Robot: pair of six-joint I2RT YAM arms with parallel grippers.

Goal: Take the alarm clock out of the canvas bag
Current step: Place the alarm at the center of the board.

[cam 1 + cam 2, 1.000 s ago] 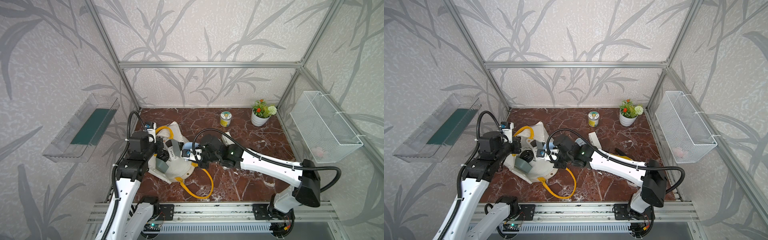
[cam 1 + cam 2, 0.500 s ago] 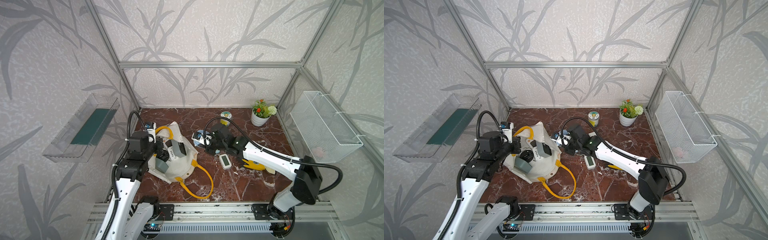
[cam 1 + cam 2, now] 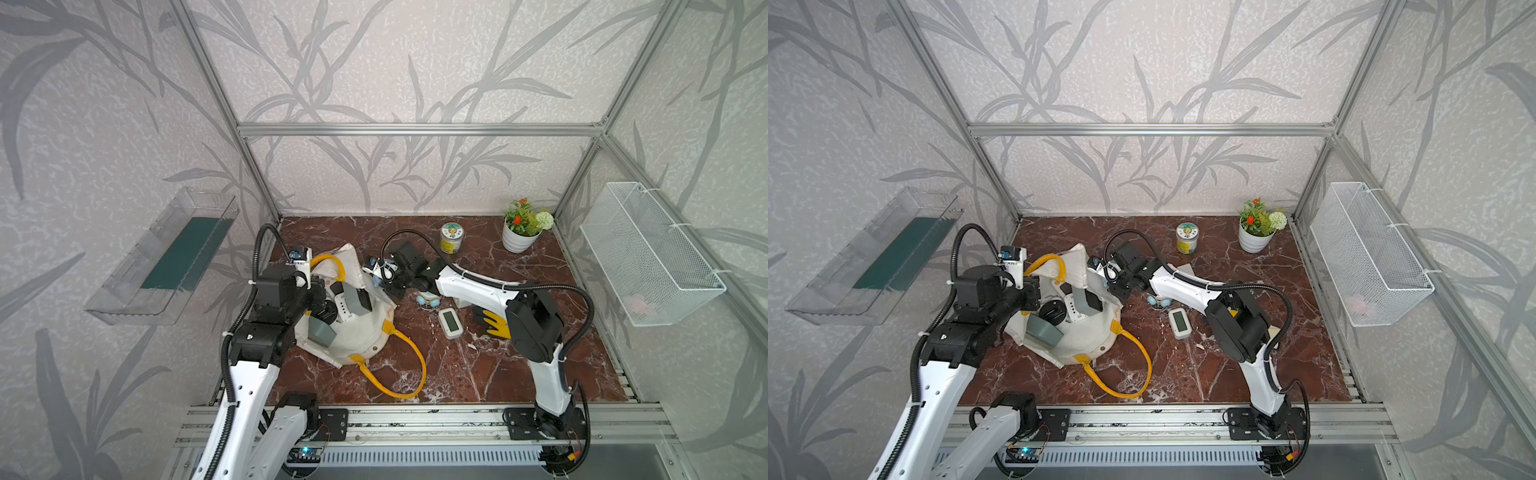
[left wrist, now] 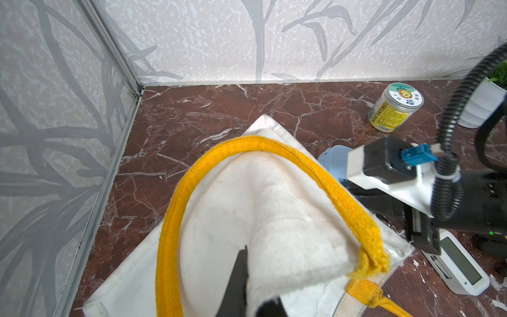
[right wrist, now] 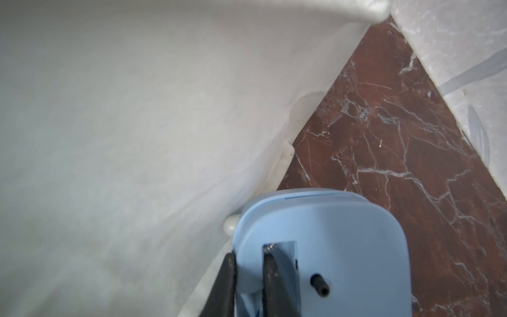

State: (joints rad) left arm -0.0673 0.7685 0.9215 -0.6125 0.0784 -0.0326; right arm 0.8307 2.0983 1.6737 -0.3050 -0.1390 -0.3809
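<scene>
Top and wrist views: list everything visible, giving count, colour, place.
canvas bag: 1, off-white, yellow handles, table's left, open
bag contents: several, grey, black, white, inside bag
alarm clock: 1, light blue, just outside bag
digital clock: 1, white, mid-table
small item: 1, light blue, beside digital clock
glove: 1, yellow and black, under right arm
jar: 1, yellow label, table's back
potted plant: 1, white pot, back right corner
wire basket: 1, white, right wall
clear tray: 1, green liner, left wall
table: 1, red-brown marble
left hand: 1, black, shut on bag's fabric
right hand: 1, black, shut on alarm clock
</scene>
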